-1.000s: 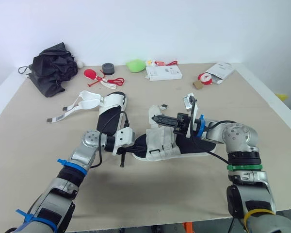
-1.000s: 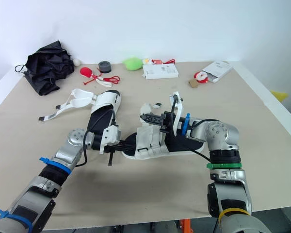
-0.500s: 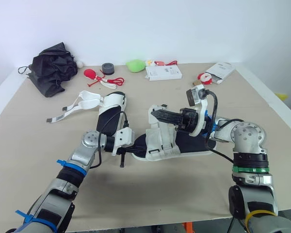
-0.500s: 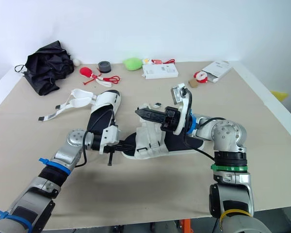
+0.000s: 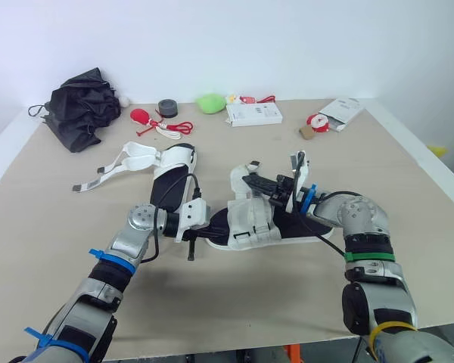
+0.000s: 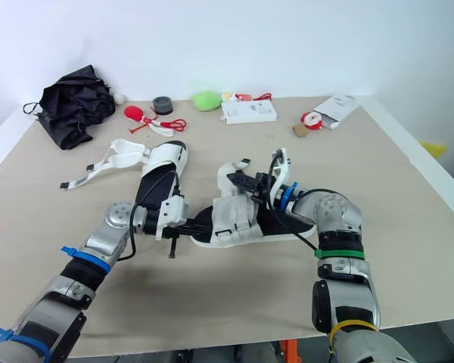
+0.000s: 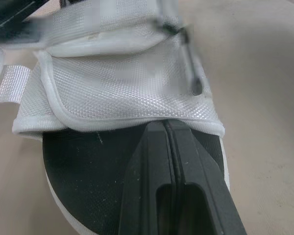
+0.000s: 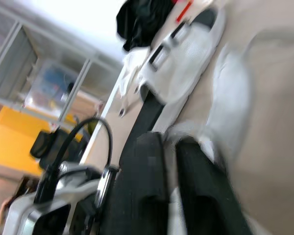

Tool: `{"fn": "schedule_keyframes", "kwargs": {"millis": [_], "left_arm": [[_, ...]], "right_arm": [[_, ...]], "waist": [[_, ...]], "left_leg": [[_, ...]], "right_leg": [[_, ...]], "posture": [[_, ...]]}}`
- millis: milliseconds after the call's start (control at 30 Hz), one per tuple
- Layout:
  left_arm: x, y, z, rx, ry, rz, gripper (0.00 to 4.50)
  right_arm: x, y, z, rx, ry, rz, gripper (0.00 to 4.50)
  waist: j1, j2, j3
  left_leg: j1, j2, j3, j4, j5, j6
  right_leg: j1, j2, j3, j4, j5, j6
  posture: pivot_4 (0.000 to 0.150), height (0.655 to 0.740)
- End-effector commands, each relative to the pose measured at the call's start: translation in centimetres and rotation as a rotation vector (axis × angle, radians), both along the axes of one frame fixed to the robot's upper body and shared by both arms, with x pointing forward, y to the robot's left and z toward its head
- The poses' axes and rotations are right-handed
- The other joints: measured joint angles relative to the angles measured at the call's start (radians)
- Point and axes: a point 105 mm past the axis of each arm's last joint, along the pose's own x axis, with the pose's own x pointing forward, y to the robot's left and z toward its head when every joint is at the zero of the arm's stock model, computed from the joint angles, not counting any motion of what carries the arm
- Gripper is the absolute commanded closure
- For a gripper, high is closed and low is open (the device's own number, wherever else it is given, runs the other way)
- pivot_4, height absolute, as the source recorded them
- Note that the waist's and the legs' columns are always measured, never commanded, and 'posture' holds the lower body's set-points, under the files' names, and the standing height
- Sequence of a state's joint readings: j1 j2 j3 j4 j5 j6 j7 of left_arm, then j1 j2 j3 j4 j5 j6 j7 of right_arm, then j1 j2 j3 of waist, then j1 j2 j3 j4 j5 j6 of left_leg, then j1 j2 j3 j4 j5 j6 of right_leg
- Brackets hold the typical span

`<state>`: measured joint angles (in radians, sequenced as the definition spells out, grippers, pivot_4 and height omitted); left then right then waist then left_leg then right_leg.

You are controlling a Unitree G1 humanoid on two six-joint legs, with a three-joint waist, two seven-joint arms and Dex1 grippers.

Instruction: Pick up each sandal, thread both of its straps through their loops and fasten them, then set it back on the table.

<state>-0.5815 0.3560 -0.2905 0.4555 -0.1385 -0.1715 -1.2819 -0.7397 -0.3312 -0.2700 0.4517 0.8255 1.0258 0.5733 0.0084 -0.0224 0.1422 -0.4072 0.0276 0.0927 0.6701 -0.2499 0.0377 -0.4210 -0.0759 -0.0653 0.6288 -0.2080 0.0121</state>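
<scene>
between the jaws, flat on the surface (image 5: pixel 408 181): the near sandal (image 5: pixel 251 221). left jaws clenched empty on its toe footbed (image 7: pixel 83 166); right jaws by the loose ends of the forefoot straps, cannot tell whether gripping. likely light, stiff-soled, floppy-strapped; best pinched at the sole rim (image 5: pixel 303 240).
</scene>
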Motion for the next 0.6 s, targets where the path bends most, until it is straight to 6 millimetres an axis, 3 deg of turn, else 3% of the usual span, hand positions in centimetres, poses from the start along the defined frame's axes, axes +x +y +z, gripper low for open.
{"fn": "schedule_keyframes", "kwargs": {"millis": [33,67,133,300,467,600], "left_arm": [[-1.3,1.1,-4.7,0.148,0.147,0.01,4.5],[-1.3,1.1,-4.7,0.148,0.147,0.01,4.5],[-1.2,1.1,-4.7,0.15,0.146,0.008,4.5],[-1.3,0.9,-4.7,0.153,0.145,-0.001,4.5],[-1.3,0.9,-4.6,0.153,0.142,-0.004,4.5],[-1.3,0.9,-4.7,0.153,0.141,-0.001,4.5]], "right_arm": [[-0.1,0.6,-0.5,-0.056,0.022,-0.003,0.82],[-0.1,0.5,-0.3,-0.05,0.013,-0.003,0.39],[0.1,0.2,0.5,-0.026,-0.006,-0.014,0.1],[0.2,-1.6,8.4,0.069,-0.23,0.016,0.1],[-0.7,-0.6,10.9,-0.062,-0.287,0.119,0.1],[-0.4,0.3,10.7,-0.145,-0.242,0.158,0.1]], "waist": [[0.0,0.0,0.0],[0.0,0.0,0.0],[0.0,0.001,0.0],[0.0,0.006,0.003],[0.0,0.006,0.003],[0.0,0.006,0.003]], "left_leg": [[0.0,0.0,0.0,0.0,0.0,0.0],[0.0,0.0,0.0,-0.001,0.0,0.0],[0.0,0.0,0.0,0.0,0.0,0.0],[-0.001,0.0,0.0,0.0,0.0,0.0],[-0.001,-0.001,0.0,-0.001,0.0,0.0],[-0.001,0.0,0.0,-0.001,0.0,0.0]], "right_leg": [[0.0,0.0,0.0,0.0,0.0,-0.001],[0.0,0.0,0.0,0.0,0.0,-0.001],[0.0,0.0,0.0,0.0,-0.001,0.0],[-0.001,0.001,0.0,0.0,0.0,0.001],[-0.001,0.001,0.001,0.0,-0.001,0.001],[-0.002,0.001,0.001,0.0,-0.001,0.0]], "posture": [[0.15,0.74],[0.15,0.74],[0.15,0.74],[0.15,0.74],[0.15,0.74],[0.15,0.74]]}}
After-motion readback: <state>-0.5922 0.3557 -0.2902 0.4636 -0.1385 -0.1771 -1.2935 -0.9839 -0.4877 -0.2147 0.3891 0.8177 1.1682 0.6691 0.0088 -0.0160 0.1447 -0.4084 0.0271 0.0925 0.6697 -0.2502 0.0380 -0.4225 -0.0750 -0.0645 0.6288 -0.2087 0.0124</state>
